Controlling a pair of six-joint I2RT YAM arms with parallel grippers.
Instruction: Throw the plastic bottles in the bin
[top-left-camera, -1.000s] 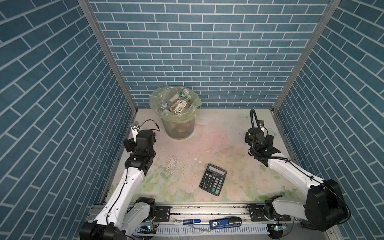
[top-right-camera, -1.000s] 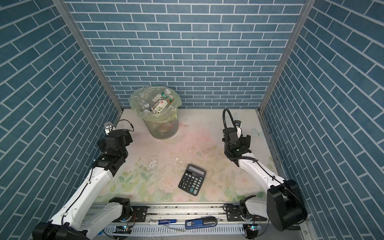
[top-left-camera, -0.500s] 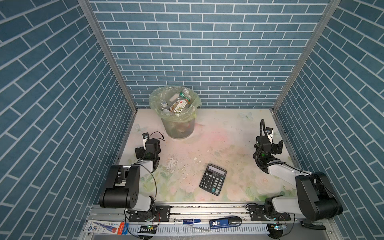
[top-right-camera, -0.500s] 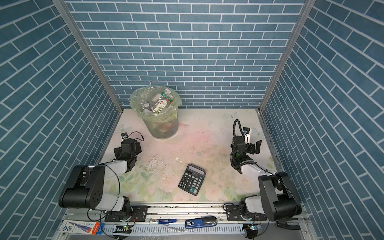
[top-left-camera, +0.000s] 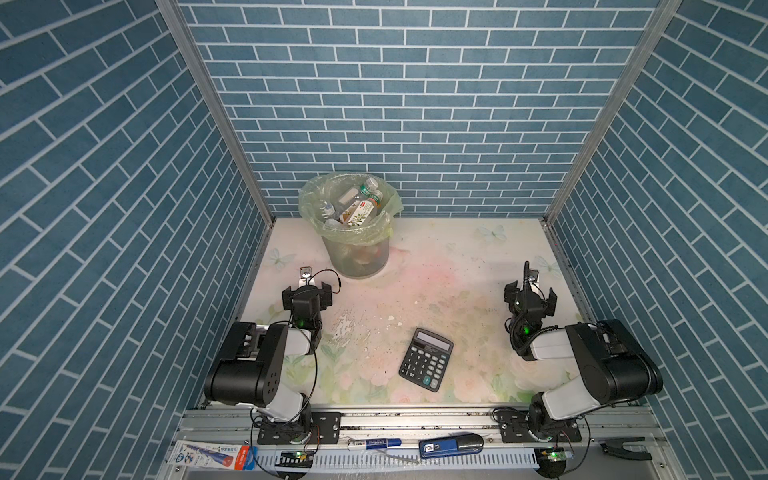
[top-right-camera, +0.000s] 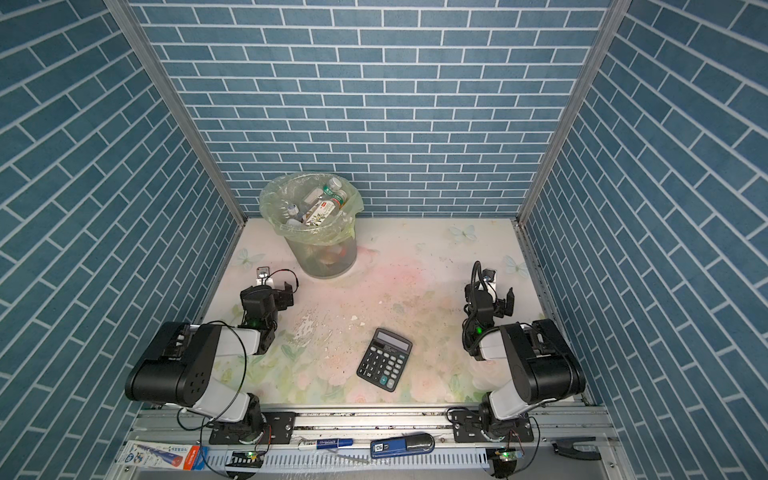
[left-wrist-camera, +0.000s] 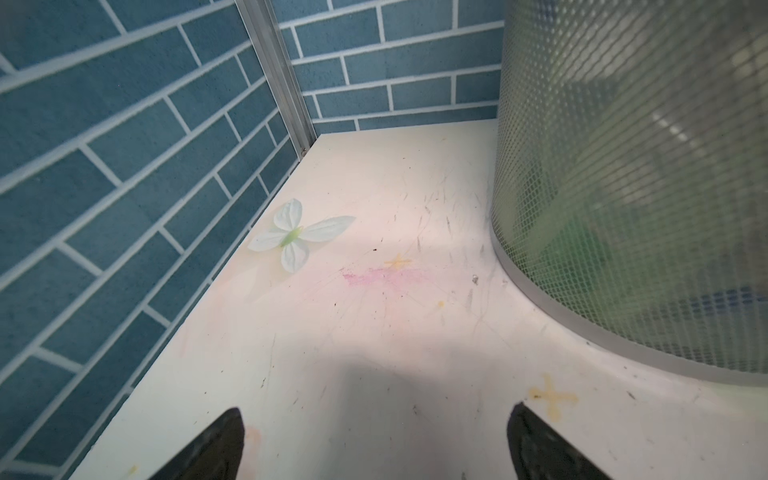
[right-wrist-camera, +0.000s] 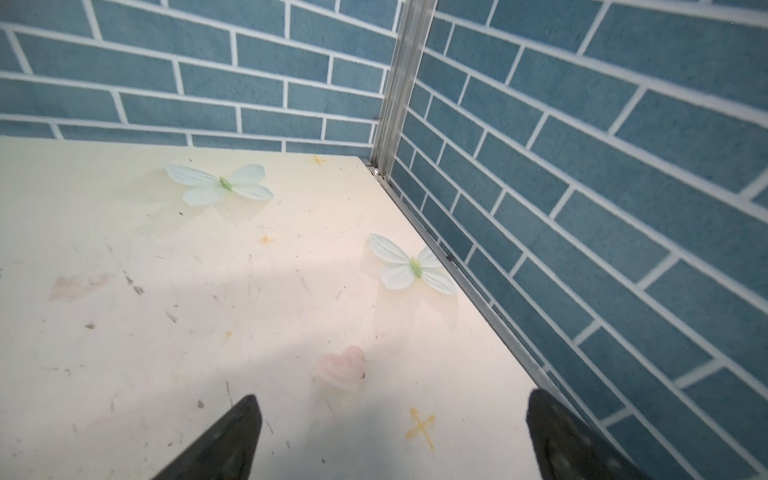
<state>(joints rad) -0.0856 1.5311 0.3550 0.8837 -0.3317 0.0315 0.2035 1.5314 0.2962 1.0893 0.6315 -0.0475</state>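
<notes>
Both arms have folded back within the last second, pulling from the middle toward the near rail (top-left-camera: 415, 419), while the bin (top-left-camera: 357, 259) and the calculator (top-left-camera: 426, 359) have kept their places. Blue brick walls (top-left-camera: 395, 104) close the counter (top-left-camera: 449, 257) on three sides, aluminium posts (top-left-camera: 217, 112) standing in the far corners; most of its floral surface lies open between the arms. Doubled up at the near-left corner, the left arm (top-left-camera: 253, 361) runs its forearm along the left wall; the right arm (top-left-camera: 598, 361) mirrors it beside the right wall. Upright at the far left, near the back wall, the bin wears a yellow-green liner (top-left-camera: 353, 232) folded over its rim, and the left wrist view shows its grid-textured side close by, apart from the fingertips. Flat near the front edge, between the arms, lies the black calculator. Clear plastic bottles (top-left-camera: 357, 205) lie heaped inside the bin, reaching almost to the rim, with more showing dimly through its side lower down. Low over bare counter, the left claw (top-left-camera: 306, 291) gapes wide and empty; the right claw (right-wrist-camera: 392, 399) does the same, close to the right wall.
</notes>
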